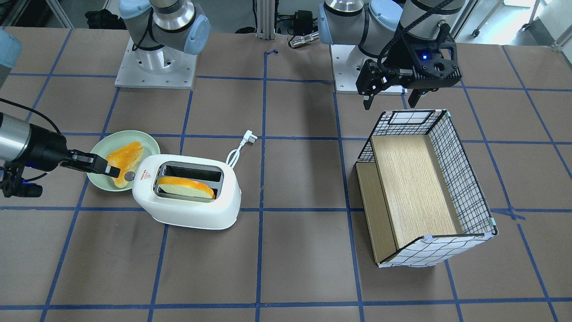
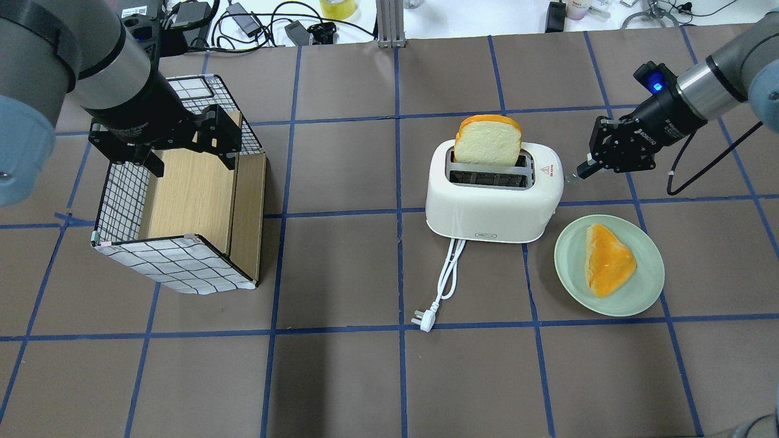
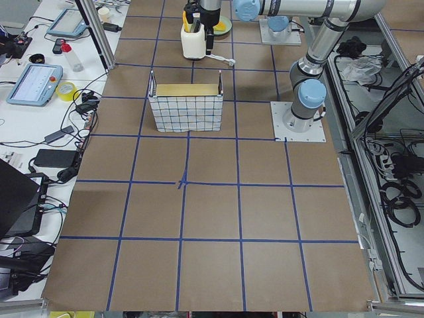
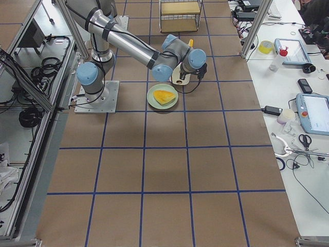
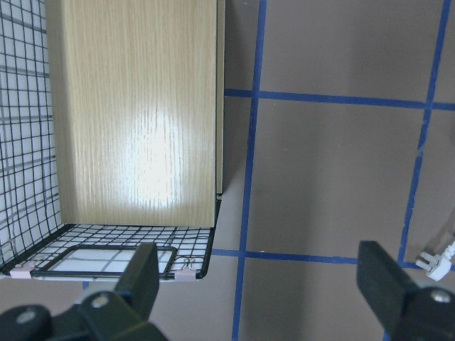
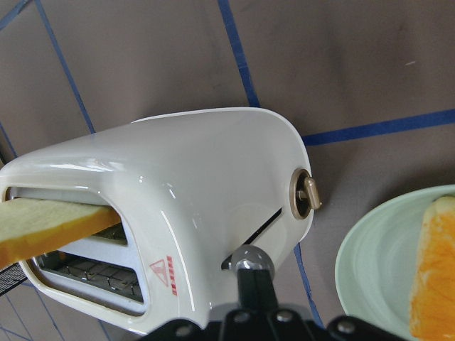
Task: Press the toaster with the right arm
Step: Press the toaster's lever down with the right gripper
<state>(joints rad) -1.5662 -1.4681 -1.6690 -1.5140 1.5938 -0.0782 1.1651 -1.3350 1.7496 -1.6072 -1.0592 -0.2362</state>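
Note:
The white two-slot toaster [image 1: 192, 210] [image 2: 487, 207] [image 6: 192, 185] stands on the table with a slice of bread [image 2: 489, 141] sticking high out of one slot. Its grey round lever knob [image 6: 249, 259] [image 2: 572, 179] sits on the end face, near the top end of its slot. My right gripper [image 1: 115, 171] [image 2: 581, 172] [image 6: 254, 283] is shut and empty, its tip right at that knob. My left gripper [image 1: 389, 97] [image 2: 188, 149] [image 5: 263, 284] is open and empty above the wire basket [image 1: 464, 179].
A green plate [image 2: 572, 267] [image 1: 100, 147] with a second bread piece [image 2: 608, 258] lies beside the toaster, under my right arm. The white cord and plug [image 2: 426, 319] trail from the toaster. The wire basket [image 2: 122, 201] with wooden shelves stands at the far left.

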